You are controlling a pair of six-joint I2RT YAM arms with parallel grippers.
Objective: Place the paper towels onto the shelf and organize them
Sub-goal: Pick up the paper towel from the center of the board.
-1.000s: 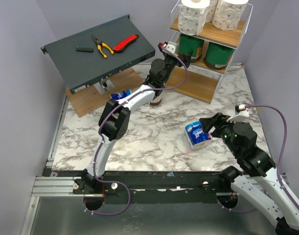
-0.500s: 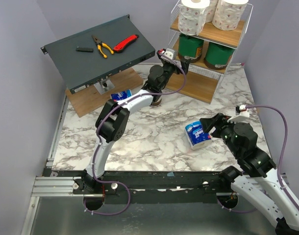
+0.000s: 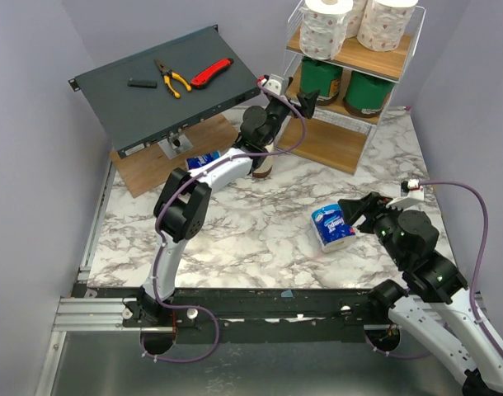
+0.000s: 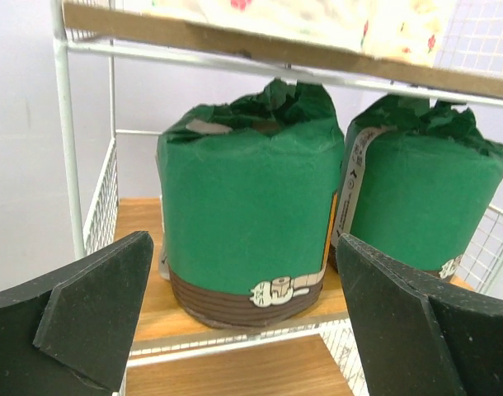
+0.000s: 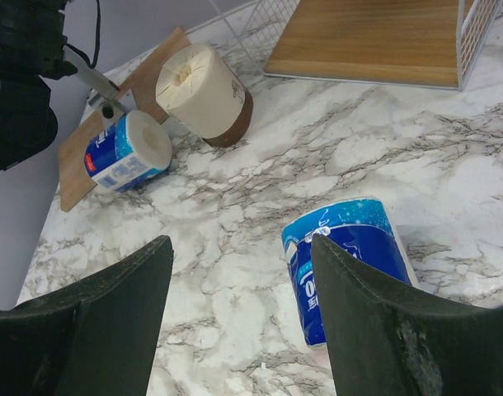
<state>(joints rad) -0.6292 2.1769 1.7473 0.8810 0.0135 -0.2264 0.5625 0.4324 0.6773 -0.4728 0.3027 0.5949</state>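
1. left arm's elbow swung leftward; the left gripper point(image 3: 307, 97) faced the shelf's point(image 3: 350, 58) middle tier, jaws wide and empty, so both green-wrapped rolls point(image 4: 247, 214) looked stowed there.
2. right gripper point(image 3: 353, 214), jaws partly open and holding nothing, hovered over a glossy blue-and-white pack point(image 3: 331, 227) lying on the bench point(image 3: 235, 239).

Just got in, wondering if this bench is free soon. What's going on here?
Paper rolls are being stocked onto the shelf. On its top tier sit printed white rolls, on the middle one two green-wrapped rolls. The left gripper, open and empty, faces the green rolls. The right gripper hovers open by a blue-and-white pack on the table, not gripping it. A cream roll and a second blue pack also lie off the shelf.
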